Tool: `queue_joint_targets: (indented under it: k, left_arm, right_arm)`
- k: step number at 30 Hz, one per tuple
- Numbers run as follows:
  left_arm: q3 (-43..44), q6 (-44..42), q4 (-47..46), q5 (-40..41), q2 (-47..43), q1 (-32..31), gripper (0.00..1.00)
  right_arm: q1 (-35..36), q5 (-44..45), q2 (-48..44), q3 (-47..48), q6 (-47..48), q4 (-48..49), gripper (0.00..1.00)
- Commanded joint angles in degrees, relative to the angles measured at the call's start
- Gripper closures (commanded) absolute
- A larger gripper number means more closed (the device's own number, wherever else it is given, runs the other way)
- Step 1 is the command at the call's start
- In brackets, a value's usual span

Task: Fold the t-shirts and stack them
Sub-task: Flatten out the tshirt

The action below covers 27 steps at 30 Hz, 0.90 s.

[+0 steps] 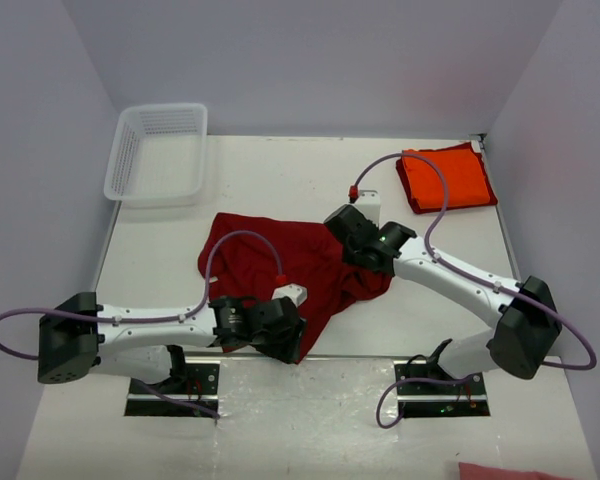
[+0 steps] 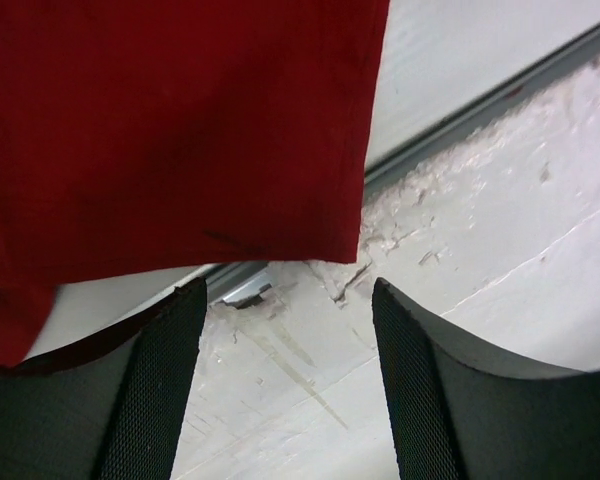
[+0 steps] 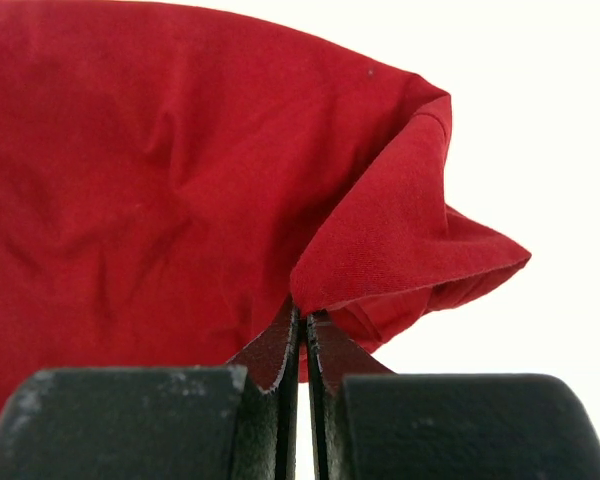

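**Top view.** The red shirt (image 1: pixel 270 255) lies crumpled at the middle of the white table (image 1: pixel 280 170), between the two arms. The orange shirt (image 1: pixel 450 180) lies folded flat at the far right corner, well apart from the red one. A white mesh basket (image 1: pixel 130 165) stands at the far left corner. The left claw (image 1: pixel 285 335) sits at the red shirt's near edge. The right claw (image 1: pixel 345 232) sits at its far right edge.

**Left wrist view.** The fingers of the left claw (image 2: pixel 288 300) stand apart with nothing between them, and bare table (image 2: pixel 480 330) shows in the gap. The edge of the red shirt (image 2: pixel 180 130) lies just beyond the fingertips.

**Right wrist view.** The fingers of the right claw (image 3: pixel 302 320) are pressed together, clamped on a fold of the red shirt (image 3: pixel 160 180). The fold rises in a peak from the tips, and the rest of the cloth spreads to the left.
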State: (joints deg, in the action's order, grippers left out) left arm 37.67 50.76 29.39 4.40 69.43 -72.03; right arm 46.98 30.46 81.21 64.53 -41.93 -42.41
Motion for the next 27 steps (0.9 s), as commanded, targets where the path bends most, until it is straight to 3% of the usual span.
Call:
queue_joint_targets:
  k: [1,8,18,27]
  left_arm:
    - [1.79,4.08,-0.12,5.51,3.59,-3.99,0.32]
    - [5.13,6.19,3.83,13.17,8.53,-7.34,0.32]
    - [10.32,3.38,2.17,13.27,14.68,-8.65,0.32]
    - [9.44,1.8,-1.35,10.02,18.54,-8.65,0.34]
  right_arm:
    - [0.13,-0.04,-2.63,-1.07,0.54,0.75,1.0]
    - [0.04,-1.19,-5.01,-3.79,0.54,1.19,1.0]
    - [0.13,-1.1,-5.89,-4.15,0.1,0.67,1.0]
    - [0.13,-0.93,-6.59,-4.68,-0.08,0.31,1.0]
